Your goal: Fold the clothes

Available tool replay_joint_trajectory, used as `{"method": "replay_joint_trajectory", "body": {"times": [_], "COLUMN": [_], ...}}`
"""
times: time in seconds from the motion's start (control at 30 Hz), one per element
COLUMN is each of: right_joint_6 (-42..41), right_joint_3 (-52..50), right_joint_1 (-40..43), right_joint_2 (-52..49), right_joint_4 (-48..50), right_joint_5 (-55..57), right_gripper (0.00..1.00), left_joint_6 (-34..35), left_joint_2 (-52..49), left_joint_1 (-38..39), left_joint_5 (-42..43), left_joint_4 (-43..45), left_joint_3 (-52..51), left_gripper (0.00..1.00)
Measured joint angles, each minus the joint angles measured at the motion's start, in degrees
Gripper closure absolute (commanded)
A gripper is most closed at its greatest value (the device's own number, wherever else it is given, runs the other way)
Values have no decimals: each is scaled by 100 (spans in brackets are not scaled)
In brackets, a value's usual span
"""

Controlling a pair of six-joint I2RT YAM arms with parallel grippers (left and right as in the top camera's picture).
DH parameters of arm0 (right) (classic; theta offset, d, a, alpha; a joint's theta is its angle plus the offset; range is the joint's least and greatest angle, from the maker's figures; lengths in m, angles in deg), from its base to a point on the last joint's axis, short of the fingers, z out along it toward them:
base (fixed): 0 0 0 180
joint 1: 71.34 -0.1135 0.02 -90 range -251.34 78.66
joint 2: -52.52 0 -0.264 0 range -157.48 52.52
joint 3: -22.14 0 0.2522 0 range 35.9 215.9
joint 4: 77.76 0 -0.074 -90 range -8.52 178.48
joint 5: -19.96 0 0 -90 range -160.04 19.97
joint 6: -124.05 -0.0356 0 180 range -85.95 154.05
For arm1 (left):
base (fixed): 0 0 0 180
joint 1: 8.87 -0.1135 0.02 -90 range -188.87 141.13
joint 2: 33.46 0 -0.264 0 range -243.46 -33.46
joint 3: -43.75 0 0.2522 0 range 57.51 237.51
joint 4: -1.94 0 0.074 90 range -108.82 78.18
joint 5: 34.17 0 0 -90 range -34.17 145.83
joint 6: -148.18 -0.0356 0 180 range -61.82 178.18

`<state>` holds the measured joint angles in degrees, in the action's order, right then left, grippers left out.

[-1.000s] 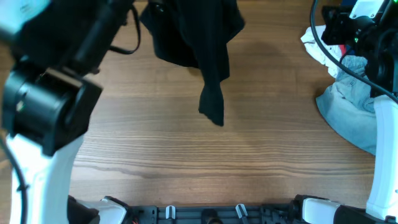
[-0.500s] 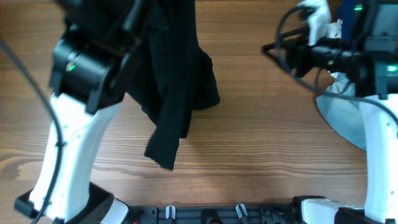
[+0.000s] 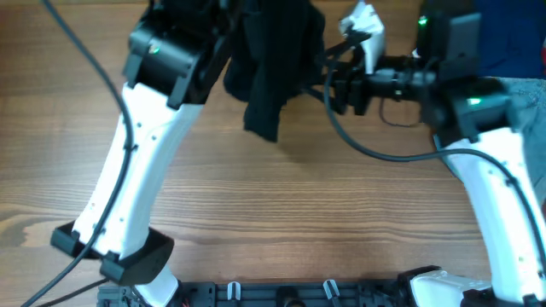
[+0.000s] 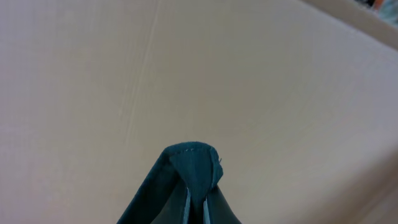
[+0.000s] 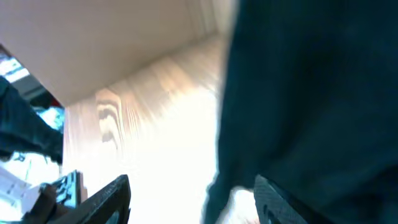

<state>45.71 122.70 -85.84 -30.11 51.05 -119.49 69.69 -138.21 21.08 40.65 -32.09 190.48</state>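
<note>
Holds the black garment (image 3: pixel 275 60) aloft over the far middle of the wooden table (image 3: pixel 281 213), pinched in the left gripper (image 4: pixel 194 208). Shows, from the left wrist, only a peaked fold of dark cloth rising out of the jaws, which are closed on it (fingers themselves mostly buried under fabric). Hangs bunched and narrow in the overhead view, tapering to a loose tip toward the table's near side; no telling whether tip and wood touch. Extends in from the right with the right gripper (image 5: pixel 193 190), level with the hanging cloth and just beside it. Stands wide open there: one finger far to the left of the right wrist view, the other in front of the garment's dark mass, the cloth's edge falling in the gap, unclamped. Beyond the right arm: a navy garment (image 3: pixel 512 34) in the far right corner, pale blue denim (image 3: pixel 529 89) at the right edge.
</note>
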Motion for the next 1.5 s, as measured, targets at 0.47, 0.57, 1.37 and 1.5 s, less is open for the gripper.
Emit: {"method": "replay_joint_trajectory", "body": {"times": [0.47,0.57,1.37,1.5], "right_joint_6": [-1309,-1414,-1102,-866], "right_joint_3": [-1823,-1847,-1884,-1884], "right_joint_1": [-1410,-1532,-1244,-1244], "right_joint_2": [-1108,-1478,627,431], "right_joint_4": [3309,3377,1845,1696], "right_joint_5": [2310,2872,3517,3556], "right_gripper": [32,36,28,28], "left_joint_6": [7,20,20,20], "left_joint_2": [-219,-219,-219,-219], "left_joint_1": [44,76,11,11], "left_joint_5": [-2,-2,-260,-260], "left_joint_4": [59,59,-264,-264], "left_joint_3": [-4,-4,-4,-4], "left_gripper": [96,96,96,96]}}
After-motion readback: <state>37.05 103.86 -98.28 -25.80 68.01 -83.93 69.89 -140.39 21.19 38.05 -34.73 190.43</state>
